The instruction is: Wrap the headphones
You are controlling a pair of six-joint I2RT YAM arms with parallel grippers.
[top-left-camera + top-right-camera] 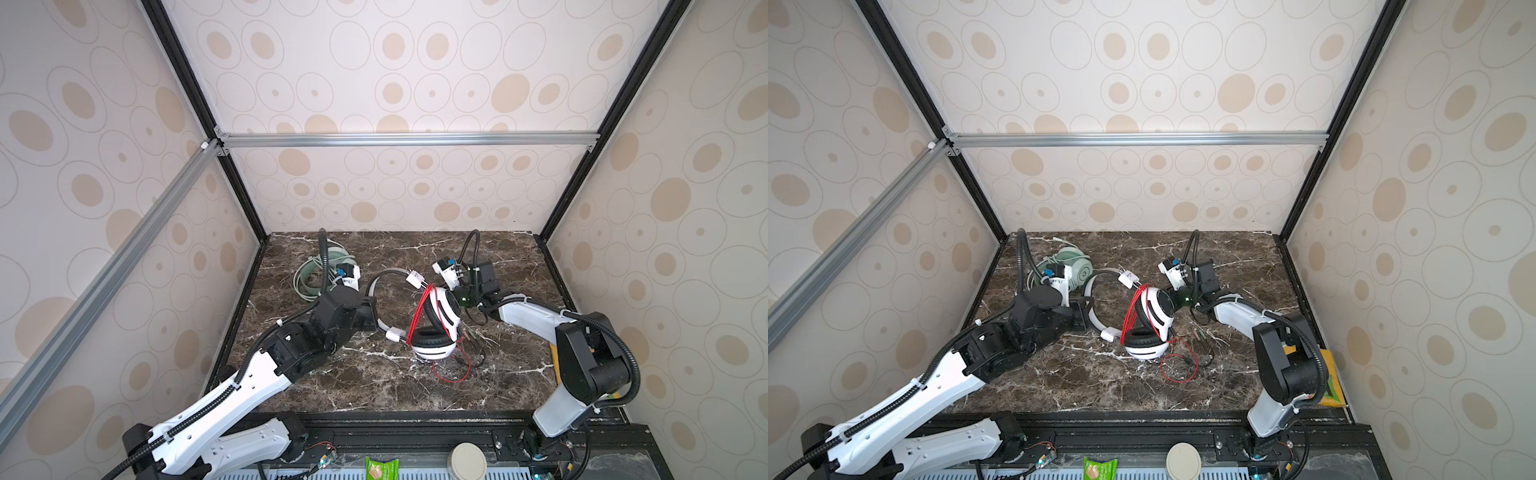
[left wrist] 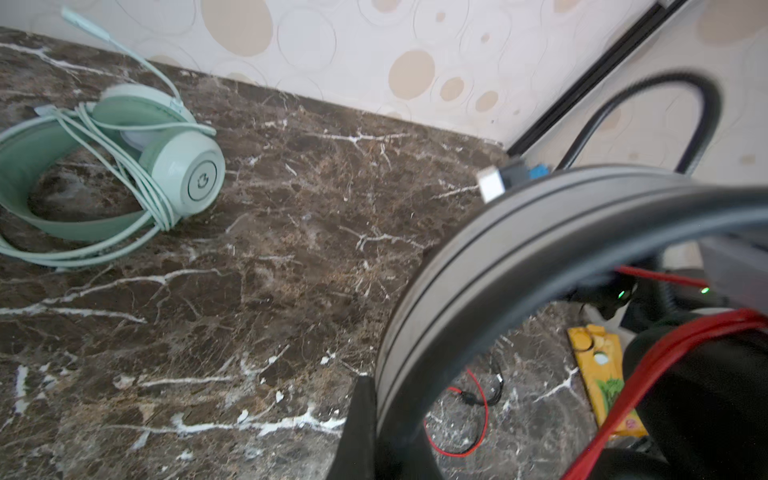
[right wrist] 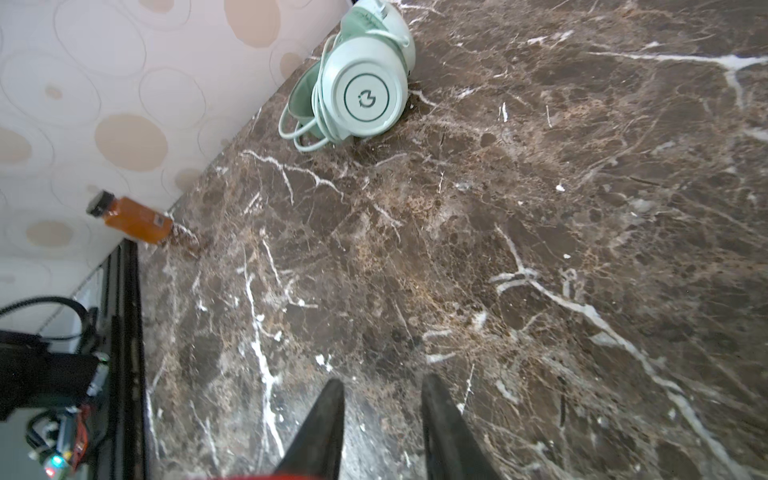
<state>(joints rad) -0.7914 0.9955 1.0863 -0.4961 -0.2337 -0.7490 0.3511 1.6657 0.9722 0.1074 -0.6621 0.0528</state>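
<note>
Your left claw (image 2: 380,407) is clamped on the white headset (image 1: 440,328), at its headband (image 2: 498,232).
Your right claw (image 3: 382,386) stands apart, just beside the raised earcup (image 1: 446,309).

mint-green headset (image 3: 365,95) lies at the back left of the surface (image 1: 374,382), pale green cable (image 2: 162,199) wound around it; white headset (image 1: 434,354) with black earpads is held up above mid-surface, red cable (image 1: 417,316) looped over its cups, the end trailing loose

Robot lab booth: aluminium frame (image 1: 407,139), patterned wall panels (image 1: 395,62), marble-look tabletop (image 1: 374,382).
</note>
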